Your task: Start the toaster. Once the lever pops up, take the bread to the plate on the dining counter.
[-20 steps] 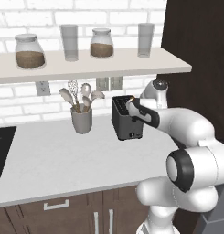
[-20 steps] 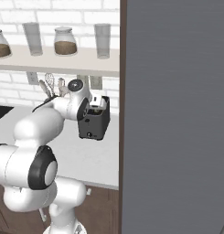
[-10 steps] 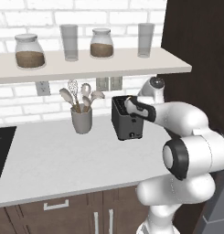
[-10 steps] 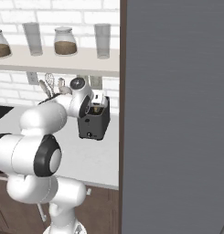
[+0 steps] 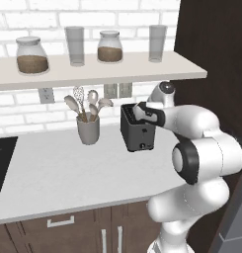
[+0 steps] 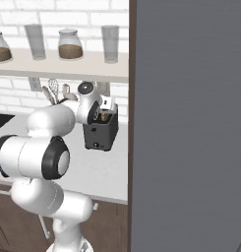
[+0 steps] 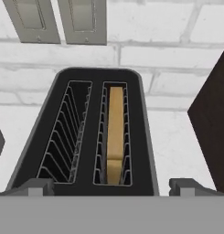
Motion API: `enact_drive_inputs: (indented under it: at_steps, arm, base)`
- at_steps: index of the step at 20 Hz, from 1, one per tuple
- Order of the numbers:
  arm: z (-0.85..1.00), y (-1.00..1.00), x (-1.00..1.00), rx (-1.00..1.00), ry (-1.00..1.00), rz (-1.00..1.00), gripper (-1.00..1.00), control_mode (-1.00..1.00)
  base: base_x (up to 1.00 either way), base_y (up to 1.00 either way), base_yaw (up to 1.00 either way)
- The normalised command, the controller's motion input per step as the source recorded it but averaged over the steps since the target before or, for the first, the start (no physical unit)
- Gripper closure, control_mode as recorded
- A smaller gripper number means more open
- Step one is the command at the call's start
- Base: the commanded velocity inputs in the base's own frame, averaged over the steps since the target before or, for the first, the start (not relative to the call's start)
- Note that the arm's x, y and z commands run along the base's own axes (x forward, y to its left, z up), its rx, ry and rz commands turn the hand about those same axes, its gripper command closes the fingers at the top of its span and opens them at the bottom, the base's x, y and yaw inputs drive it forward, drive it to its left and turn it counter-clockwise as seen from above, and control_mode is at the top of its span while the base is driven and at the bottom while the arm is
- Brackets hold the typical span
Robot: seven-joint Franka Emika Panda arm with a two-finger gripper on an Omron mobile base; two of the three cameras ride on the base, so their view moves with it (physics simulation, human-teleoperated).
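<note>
The dark boxy toaster (image 5: 138, 134) (image 6: 100, 134) stands on the wall counter, close to a tall dark cabinet. From above, the toaster (image 7: 54, 107) shows two slots. The tan bread (image 7: 114, 132) sits deep in the right slot; the left slot is empty. My gripper (image 5: 140, 112) (image 6: 105, 110) (image 7: 113, 187) hovers just above the toaster's top, open, one fingertip (image 7: 39, 186) at each side of the toaster's near end, holding nothing. The plate and the dining counter are out of view.
A grey utensil crock (image 5: 88, 129) stands left of the toaster. Overhead, a shelf (image 5: 98, 71) carries jars and glasses. The dark cabinet side (image 6: 186, 123) rises right of the toaster. Wall outlets (image 7: 81, 20) sit behind it, and a cooktop edge (image 5: 0, 163) lies far left.
The hand has edged a little to the left over the toaster's top. Its jaws have stayed open and the toaster and bread have not moved.
</note>
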Motion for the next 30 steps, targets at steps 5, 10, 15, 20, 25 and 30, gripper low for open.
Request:
enact_drive_inputs:
  at_steps: [5, 10, 15, 20, 25, 30]
  arm:
    - [-0.18, 0.0, 0.14, 0.0, 0.0, 0.0, -1.0, -1.0]
    - [-0.12, 0.0, 0.15, 0.0, 0.0, 0.0, -1.0, -1.0]
    - [-0.03, 0.0, 0.21, 0.0, 0.0, 0.0, -1.0, -1.0]
    - [-0.04, 0.0, 0.19, 0.0, 0.0, 0.0, -1.0, -1.0]
    - [-0.09, 0.0, 0.11, 0.0, 0.0, 0.0, -1.0, -1.0]
    - [-0.08, 0.0, 0.12, 0.0, 0.0, 0.0, -1.0, -1.0]
  base:
    - [0.0, 0.0, 0.0]
    - [0.0, 0.0, 0.0]
    - [0.0, 0.0, 0.0]
    - [0.0, 0.0, 0.0]
    - [0.0, 0.0, 0.0]
    - [0.0, 0.0, 0.0]
